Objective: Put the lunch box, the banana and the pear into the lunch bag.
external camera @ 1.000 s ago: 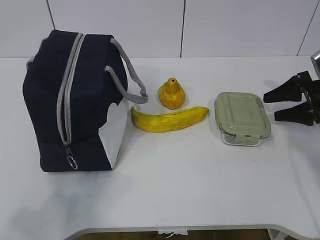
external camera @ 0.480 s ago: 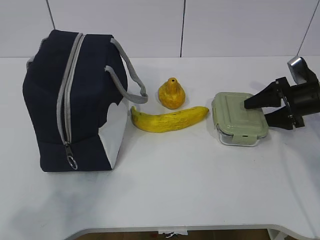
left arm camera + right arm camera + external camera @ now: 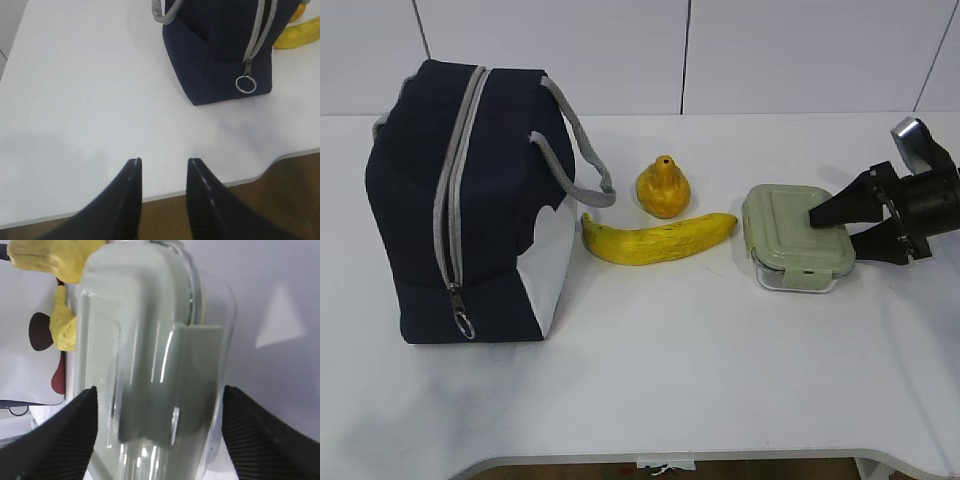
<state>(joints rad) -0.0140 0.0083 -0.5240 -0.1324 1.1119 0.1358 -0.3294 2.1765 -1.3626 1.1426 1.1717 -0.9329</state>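
The lunch box [image 3: 788, 240], clear glass with a sage-green lid, lies on the table at the right. My right gripper [image 3: 832, 238] is open, one finger on each side of the box's right end; in the right wrist view the lunch box [image 3: 150, 365] fills the gap of the gripper [image 3: 160, 389] with a little room at both fingers. The banana [image 3: 655, 240] lies left of the box, with the pear [image 3: 663, 187] just behind it. The navy lunch bag [image 3: 470, 200] stands unzipped at the left. My left gripper [image 3: 164, 162] hangs open and empty over the table's front edge, short of the lunch bag [image 3: 220, 50].
The bag's zipper pull ring [image 3: 245, 83] hangs low on its near end. Grey handles [image 3: 575, 150] arch toward the pear. Yellow fruit [image 3: 50, 257] shows beyond the box. The table's front edge [image 3: 720, 455] runs close below.
My right gripper has moved left from beside the lunch box until its open fingers straddle the box's right end. The box shifted slightly left. The left gripper has not moved.
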